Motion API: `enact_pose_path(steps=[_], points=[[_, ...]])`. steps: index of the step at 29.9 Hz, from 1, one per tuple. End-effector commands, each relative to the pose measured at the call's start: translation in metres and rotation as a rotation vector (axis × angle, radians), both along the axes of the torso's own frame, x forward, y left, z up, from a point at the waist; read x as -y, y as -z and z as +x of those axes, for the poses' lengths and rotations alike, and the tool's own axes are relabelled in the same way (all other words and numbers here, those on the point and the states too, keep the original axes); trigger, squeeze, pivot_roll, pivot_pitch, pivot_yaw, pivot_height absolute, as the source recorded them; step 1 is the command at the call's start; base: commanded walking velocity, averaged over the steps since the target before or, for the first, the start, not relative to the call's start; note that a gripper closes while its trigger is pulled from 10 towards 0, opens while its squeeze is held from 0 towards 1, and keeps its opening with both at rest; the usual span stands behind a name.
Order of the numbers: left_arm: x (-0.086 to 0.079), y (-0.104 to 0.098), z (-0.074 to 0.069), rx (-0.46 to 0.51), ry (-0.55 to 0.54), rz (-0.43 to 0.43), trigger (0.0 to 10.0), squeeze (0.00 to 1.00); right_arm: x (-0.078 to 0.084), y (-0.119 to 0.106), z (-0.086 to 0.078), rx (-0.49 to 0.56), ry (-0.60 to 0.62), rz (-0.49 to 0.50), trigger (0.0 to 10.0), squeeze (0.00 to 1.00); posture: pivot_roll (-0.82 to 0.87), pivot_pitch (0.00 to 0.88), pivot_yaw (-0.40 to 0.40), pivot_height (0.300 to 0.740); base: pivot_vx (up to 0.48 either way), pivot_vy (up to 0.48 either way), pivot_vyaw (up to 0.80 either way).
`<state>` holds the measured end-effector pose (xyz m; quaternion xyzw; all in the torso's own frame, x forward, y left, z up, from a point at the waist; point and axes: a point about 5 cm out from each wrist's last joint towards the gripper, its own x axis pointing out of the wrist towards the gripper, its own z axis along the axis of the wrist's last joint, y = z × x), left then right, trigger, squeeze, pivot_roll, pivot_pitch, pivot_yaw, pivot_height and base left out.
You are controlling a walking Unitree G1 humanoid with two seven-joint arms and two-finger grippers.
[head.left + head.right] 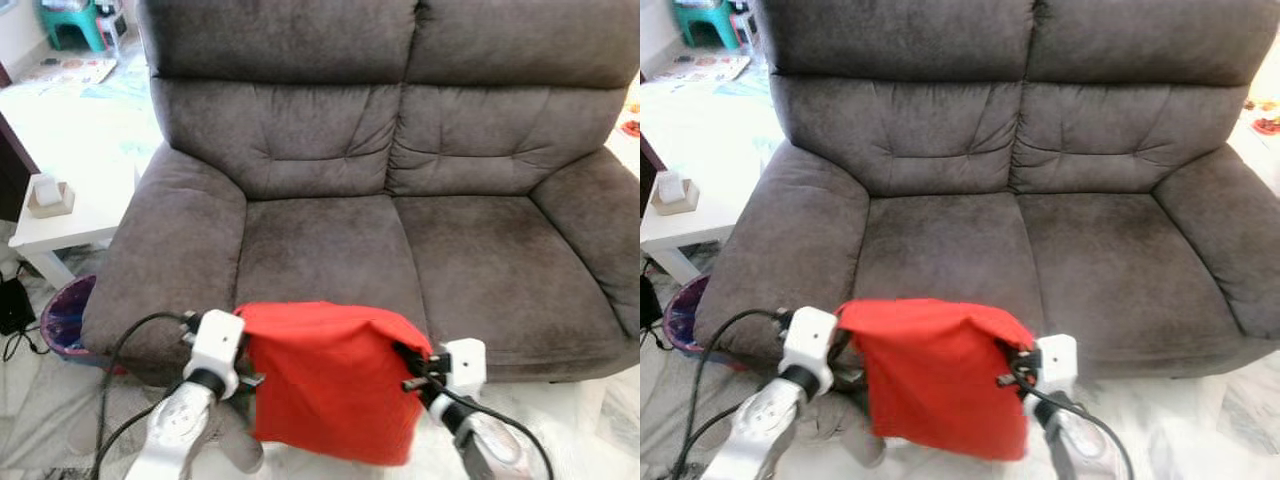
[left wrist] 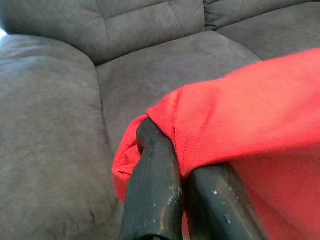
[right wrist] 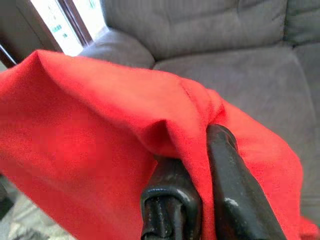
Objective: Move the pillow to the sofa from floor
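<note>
Both claws, left claw (image 1: 243, 352) and right claw (image 1: 413, 368), pinch the pillow (image 1: 335, 385) by thin corners before the sofa (image 1: 400, 240). Cloth might slip, dropping it.

Ahead of us both seat cushions of the grey sofa (image 1: 400, 250) lie bare and open between its padded armrests; the red pillow (image 1: 330, 380) hangs before the seat's front edge; a white side surface (image 1: 60, 225) flanks the left armrest.
</note>
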<state>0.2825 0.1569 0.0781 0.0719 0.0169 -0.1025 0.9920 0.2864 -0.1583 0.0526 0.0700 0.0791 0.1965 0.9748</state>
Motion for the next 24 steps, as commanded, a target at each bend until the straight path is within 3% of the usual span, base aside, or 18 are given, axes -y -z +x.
enact_pose_path(steps=[1, 6, 10, 24], points=[[0.0068, -0.0186, 0.0058, 0.090, 0.018, -0.021, 10.0, 0.00, 0.0049, -0.0063, 0.0006, 0.041, 0.011, 0.003, 10.0, 0.00, 0.08, 0.131, 0.010, 0.740, 0.000, -0.394, 0.00], [0.0065, -0.0189, 0.0062, 0.091, 0.019, -0.023, 10.0, 0.00, 0.0062, -0.0122, 0.0018, 0.096, 0.010, -0.001, 10.0, 0.00, 0.08, 0.127, 0.013, 0.740, 0.000, -0.396, 0.00], [0.0060, -0.0185, 0.0065, 0.090, 0.021, -0.025, 10.0, 0.00, 0.0046, -0.0112, 0.0020, 0.096, 0.003, -0.021, 10.0, 0.00, 0.08, 0.125, 0.015, 0.740, 0.000, -0.394, 0.74], [0.0037, -0.0178, 0.0060, 0.085, 0.024, -0.005, 10.0, 0.00, 0.0050, -0.0112, 0.0039, 0.100, 0.011, -0.007, 10.0, 0.00, 0.09, 0.132, 0.017, 0.740, 0.000, -0.393, 0.00]])
